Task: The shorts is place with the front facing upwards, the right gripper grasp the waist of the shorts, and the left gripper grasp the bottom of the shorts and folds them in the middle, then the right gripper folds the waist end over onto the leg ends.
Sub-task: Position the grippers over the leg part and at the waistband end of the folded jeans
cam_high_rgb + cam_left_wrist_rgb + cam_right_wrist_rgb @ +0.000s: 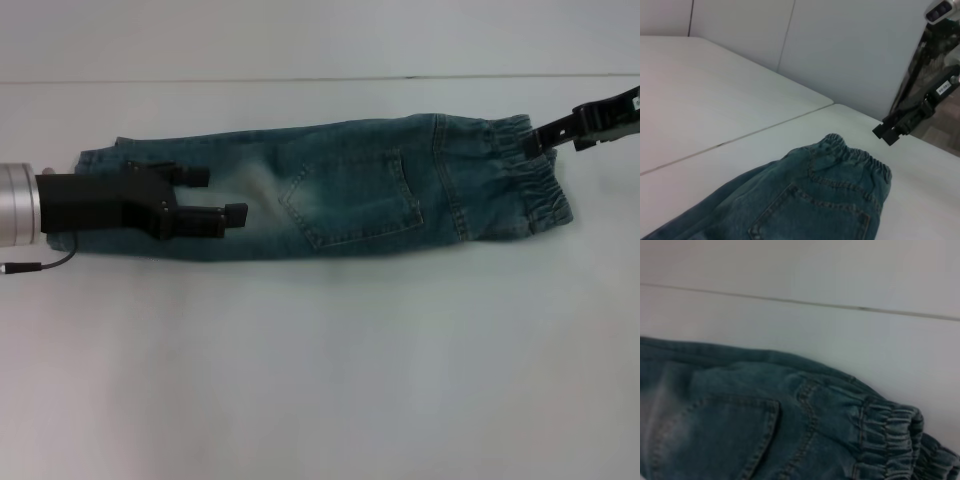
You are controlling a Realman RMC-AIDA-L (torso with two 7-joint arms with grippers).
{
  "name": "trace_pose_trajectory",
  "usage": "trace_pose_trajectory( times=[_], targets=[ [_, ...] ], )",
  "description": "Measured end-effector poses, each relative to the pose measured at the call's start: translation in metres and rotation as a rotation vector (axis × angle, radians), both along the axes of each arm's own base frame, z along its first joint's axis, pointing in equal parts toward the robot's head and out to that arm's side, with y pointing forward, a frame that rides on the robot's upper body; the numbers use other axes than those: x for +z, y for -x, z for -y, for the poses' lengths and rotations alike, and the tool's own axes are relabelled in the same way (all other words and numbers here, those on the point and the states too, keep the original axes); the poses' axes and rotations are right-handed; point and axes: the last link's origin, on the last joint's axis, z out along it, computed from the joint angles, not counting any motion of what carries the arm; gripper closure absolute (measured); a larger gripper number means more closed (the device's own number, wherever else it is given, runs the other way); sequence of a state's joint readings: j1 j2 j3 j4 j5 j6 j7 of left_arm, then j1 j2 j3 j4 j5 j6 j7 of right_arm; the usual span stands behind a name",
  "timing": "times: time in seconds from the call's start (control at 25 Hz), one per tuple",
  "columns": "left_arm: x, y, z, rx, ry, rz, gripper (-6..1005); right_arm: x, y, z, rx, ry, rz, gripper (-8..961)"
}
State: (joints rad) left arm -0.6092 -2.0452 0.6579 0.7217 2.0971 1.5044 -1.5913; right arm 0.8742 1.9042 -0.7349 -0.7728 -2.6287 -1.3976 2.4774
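The shorts [350,190] lie folded lengthwise in a long strip across the table, a stitched pocket facing up. Their gathered waist [530,185] is at the right end, and the leg ends [95,160] are at the left. My left gripper [215,196] hovers open over the leg part, with nothing between its fingers. My right gripper [548,135] is at the far corner of the waist. In the left wrist view the right gripper [888,132] stands just off the waistband [860,155]. The right wrist view shows the waistband [890,435] and the pocket [715,440] close up.
The white table [320,380] extends wide in front of the shorts. A thin seam [300,79] crosses the table behind them, and a pale wall [850,50] rises behind the table. A thin cable [40,265] hangs from the left wrist.
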Motion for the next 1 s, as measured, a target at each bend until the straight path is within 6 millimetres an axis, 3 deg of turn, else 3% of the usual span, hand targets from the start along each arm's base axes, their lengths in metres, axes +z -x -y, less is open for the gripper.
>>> trace_pose_trajectory(
  times=[0.28,0.52,1.0],
  targets=[
    [-0.007,0.005,-0.002,0.030,-0.011,-0.027,101,-0.026,-0.012,-0.005,-0.009,0.004,0.077,62],
    [-0.013,0.008,-0.004,0.047,-0.018,-0.042,110,-0.036,-0.016,-0.006,0.002,0.014,0.110,62],
    [-0.019,0.008,-0.006,0.064,-0.018,-0.045,129,-0.060,-0.012,-0.004,0.051,0.044,0.144,61]
  ],
)
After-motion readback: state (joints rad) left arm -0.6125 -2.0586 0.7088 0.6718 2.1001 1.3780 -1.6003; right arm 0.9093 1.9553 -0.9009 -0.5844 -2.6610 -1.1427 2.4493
